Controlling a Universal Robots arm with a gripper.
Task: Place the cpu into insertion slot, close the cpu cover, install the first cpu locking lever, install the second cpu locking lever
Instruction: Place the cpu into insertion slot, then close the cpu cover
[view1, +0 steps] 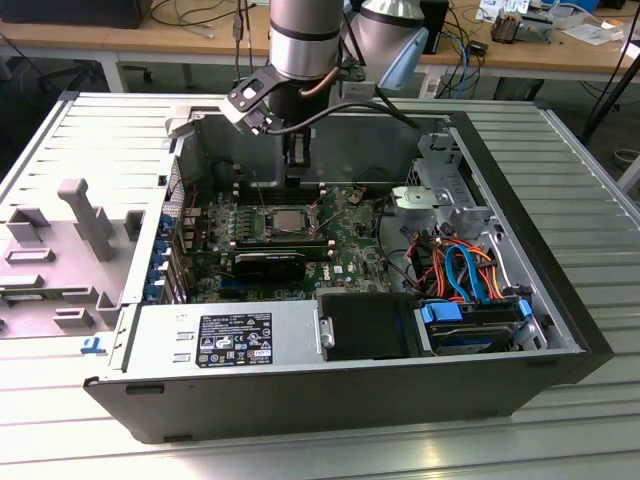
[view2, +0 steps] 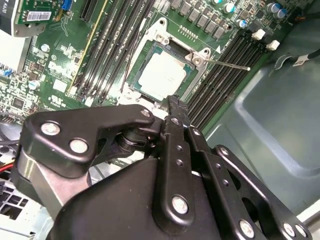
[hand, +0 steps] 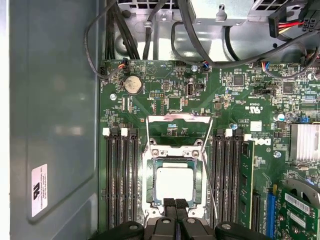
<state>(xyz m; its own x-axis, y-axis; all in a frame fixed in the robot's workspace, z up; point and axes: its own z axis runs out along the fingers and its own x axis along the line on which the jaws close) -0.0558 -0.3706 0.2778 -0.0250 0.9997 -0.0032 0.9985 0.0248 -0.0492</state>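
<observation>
First wrist view, item one: the cpu (hand: 174, 182), a small flat square chip with a pale grey metal top, lying flat inside the insertion slot (hand: 150, 190) on the green circuit board (hand: 165, 95), between two banks of long black memory slots (hand: 120, 180). Item two: the cpu cover (hand: 178, 118), a thin silver frame with a large window, appearing swung back off the slot so that board shows through the window; not closed. Item three: a thin wire locking lever (view2: 230, 64), standing free of the slot in the second wrist view, not latched. Item four: the gripper (hand: 175, 204), its fingers (hand: 169, 204) together with nothing between them, poised over the slot edge farthest from the cover's hinge; contact with the slot cannot be told. In the exterior view the arm (view1: 305, 40) drops from the upper middle of the frame into the open computer case (view1: 300, 400), which lies on a ribbed table (view1: 560, 440), with the cpu near the frame's centre. Handling notes, as judgement: the cpu is light, stiff and smooth-topped, likely slippery, and best taken by two opposite edges and kept level; the cover is light, springy sheet metal, best pushed at its free edge, away from the hinge.
</observation>
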